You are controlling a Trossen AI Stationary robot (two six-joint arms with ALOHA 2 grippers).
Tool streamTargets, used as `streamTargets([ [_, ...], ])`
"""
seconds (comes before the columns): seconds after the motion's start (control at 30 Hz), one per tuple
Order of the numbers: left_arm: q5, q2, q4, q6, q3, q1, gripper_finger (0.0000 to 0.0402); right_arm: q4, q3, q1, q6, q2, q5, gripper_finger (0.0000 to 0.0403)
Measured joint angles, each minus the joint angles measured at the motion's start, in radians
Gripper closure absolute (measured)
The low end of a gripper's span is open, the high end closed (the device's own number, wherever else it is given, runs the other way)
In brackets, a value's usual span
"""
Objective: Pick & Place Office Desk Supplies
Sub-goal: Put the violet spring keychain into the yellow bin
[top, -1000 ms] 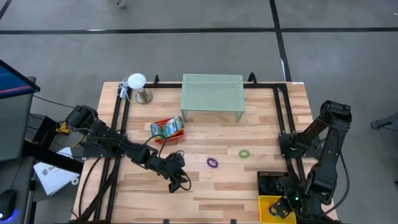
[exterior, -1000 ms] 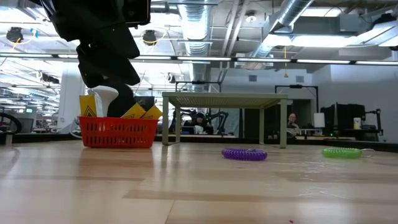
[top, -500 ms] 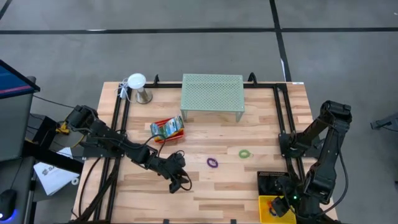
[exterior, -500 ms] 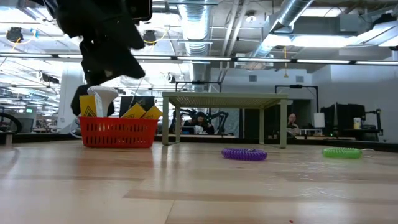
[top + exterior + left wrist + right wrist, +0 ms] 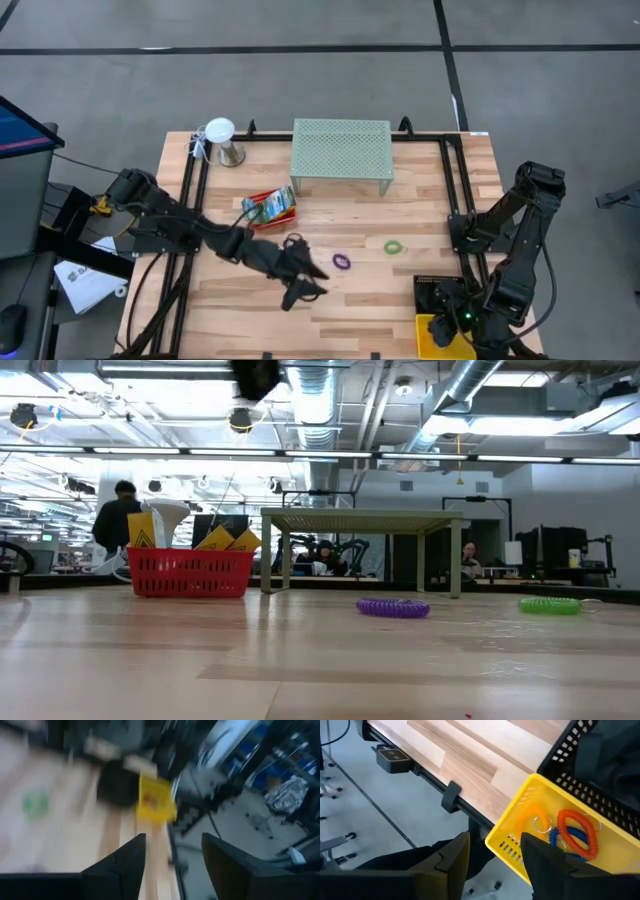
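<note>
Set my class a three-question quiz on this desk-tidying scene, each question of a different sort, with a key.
1. True or false: the purple loop lies inside the yellow tray.
2. Which tray holds the crayon boxes? A red, B black, C yellow.
3. Fill in: the mint-green mesh shelf stands at the table's ____ edge, seen from above.

Key: 1 false, it lies on the bare table. 2 A, the red tray. 3 far.

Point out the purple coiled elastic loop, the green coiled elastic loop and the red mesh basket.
purple coiled elastic loop (image 5: 393, 607): low view, middle of the coil.
green coiled elastic loop (image 5: 550, 604): low view, middle of the coil.
red mesh basket (image 5: 190, 574): low view, its front wall.
</note>
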Motion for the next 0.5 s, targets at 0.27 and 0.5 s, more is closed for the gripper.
streamTargets([
  [0.27,0.003,0.000,-0.356,0.234,0.282,0.125,0.0168,0.017,0.000,-0.020,-0.040,0.000,0.018,0.0230],
  [0.5,0.051,0.040,-0.593,0.275,0.350,0.218,0.0141,0.014,0.000,-0.020,-0.044,0.000,0.018,0.0230],
])
